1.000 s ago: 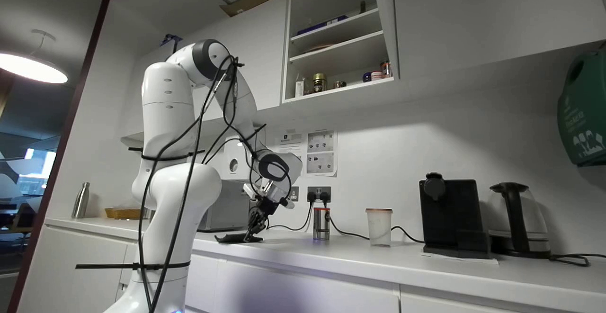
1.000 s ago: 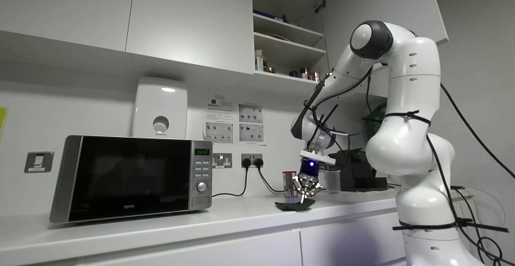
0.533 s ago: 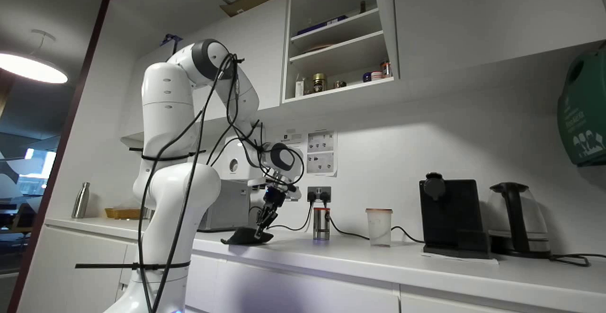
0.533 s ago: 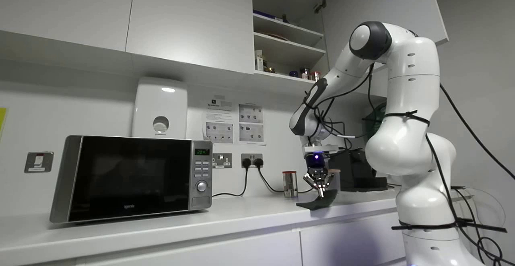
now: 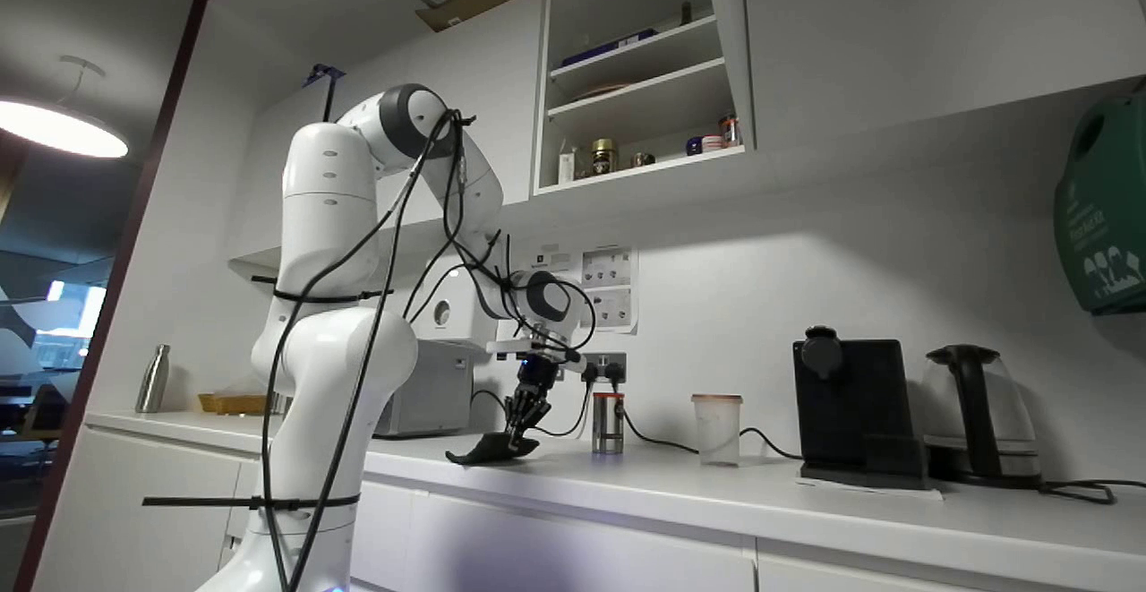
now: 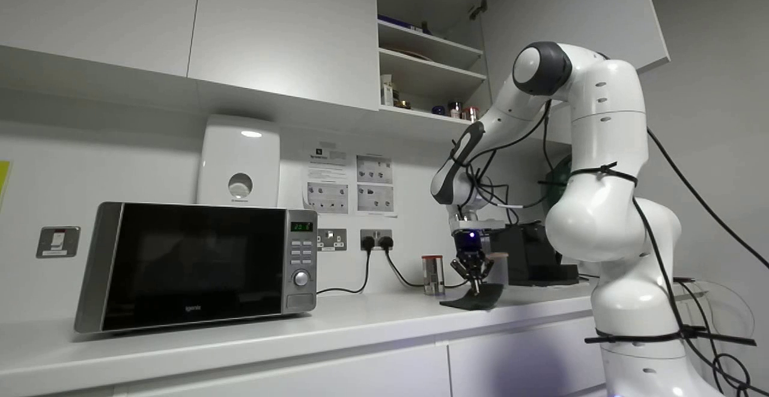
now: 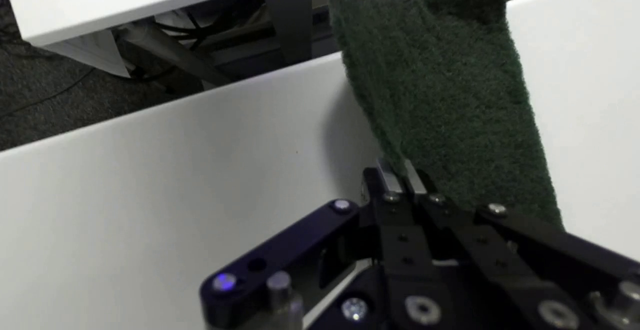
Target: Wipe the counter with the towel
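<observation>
I had my gripper (image 6: 476,289) way down at the counter (image 6: 372,315), well out past the control-panel side of the microwave (image 6: 198,268), fingertips pinched together on that dark towel (image 6: 473,303), the rest of it flopped out underneath. A red-lidded canister (image 6: 432,275) stood off that same side of the microwave. The white dispenser (image 6: 240,154) showed just above the microwave, kinda nearer its panel end.

On the white counter (image 5: 645,484) there are a towel (image 5: 491,450), bottle (image 5: 153,381), basket (image 5: 235,405), microwave (image 6: 198,265), jar (image 5: 608,424), plastic cup (image 5: 718,433), coffee machine (image 5: 859,408) and also a kettle (image 5: 978,417).
</observation>
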